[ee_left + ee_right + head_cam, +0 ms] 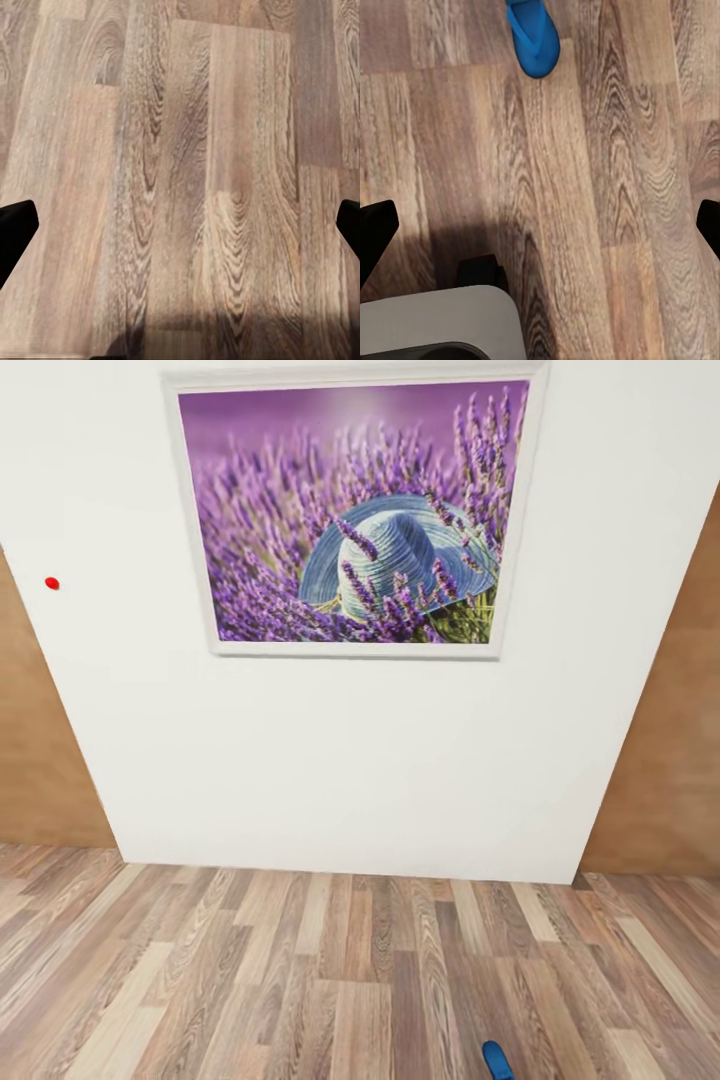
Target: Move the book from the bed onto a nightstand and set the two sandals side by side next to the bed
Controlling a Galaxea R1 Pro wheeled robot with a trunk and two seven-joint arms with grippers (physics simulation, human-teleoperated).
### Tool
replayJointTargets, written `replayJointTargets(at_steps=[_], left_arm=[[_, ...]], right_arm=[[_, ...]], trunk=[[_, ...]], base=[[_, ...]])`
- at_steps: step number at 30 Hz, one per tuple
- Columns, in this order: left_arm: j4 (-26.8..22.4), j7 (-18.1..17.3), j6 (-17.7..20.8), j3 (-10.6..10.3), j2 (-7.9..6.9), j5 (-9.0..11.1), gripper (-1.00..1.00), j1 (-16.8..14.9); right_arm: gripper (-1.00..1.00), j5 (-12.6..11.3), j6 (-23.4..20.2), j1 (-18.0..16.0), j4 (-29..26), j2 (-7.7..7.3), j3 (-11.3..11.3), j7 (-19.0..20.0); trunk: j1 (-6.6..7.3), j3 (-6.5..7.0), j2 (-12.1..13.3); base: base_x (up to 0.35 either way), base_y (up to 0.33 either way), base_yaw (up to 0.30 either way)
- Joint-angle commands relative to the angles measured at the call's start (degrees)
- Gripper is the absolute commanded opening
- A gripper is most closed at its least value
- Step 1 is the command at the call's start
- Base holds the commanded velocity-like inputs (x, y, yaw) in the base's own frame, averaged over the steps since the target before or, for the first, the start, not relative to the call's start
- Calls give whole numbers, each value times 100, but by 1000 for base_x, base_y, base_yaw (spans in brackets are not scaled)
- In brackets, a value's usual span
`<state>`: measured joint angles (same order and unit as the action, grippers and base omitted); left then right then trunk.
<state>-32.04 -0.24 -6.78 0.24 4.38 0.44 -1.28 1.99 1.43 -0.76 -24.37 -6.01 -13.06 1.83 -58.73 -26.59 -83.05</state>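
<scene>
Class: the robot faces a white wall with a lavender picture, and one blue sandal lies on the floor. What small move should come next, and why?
Probably tilt the head view down and ease the right gripper toward the blue sandal. It lies loose on the wood floor, barely inside the head view's lower edge, and both grippers are open, holding nothing.

Bright, even light; soft floor shadows

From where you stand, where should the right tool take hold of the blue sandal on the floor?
Probably across its narrow width at mid-length, coming straight down from above. The blue sandal lies flat on the wood floor, so only its long side edges offer the fingers a pinch. The right tool is open above the planks and must first move over it.
</scene>
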Motion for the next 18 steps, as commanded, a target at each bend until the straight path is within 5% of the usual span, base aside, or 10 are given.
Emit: replayJointTargets(at_steps=[1, 6, 18], left_arm=[[5, -2, -18, 3, 1, 4, 100, -4], [5, -2, -17, 3, 4, 1, 100, -4], [5, -2, -17, 3, 5, 7, 100, -4]], right_arm=[[100, 21, 15, -3, 2, 3, -30, 19], [100, 21, 15, -3, 2, 3, -30, 22], [100, 21, 15, -3, 2, 3, -30, 20]], trunk=[[0, -6, -3], [0, -6, -3], [0, -6, -3]], base=[[31, -51, 197], [97, -104, 210], [202, -166, 18]])
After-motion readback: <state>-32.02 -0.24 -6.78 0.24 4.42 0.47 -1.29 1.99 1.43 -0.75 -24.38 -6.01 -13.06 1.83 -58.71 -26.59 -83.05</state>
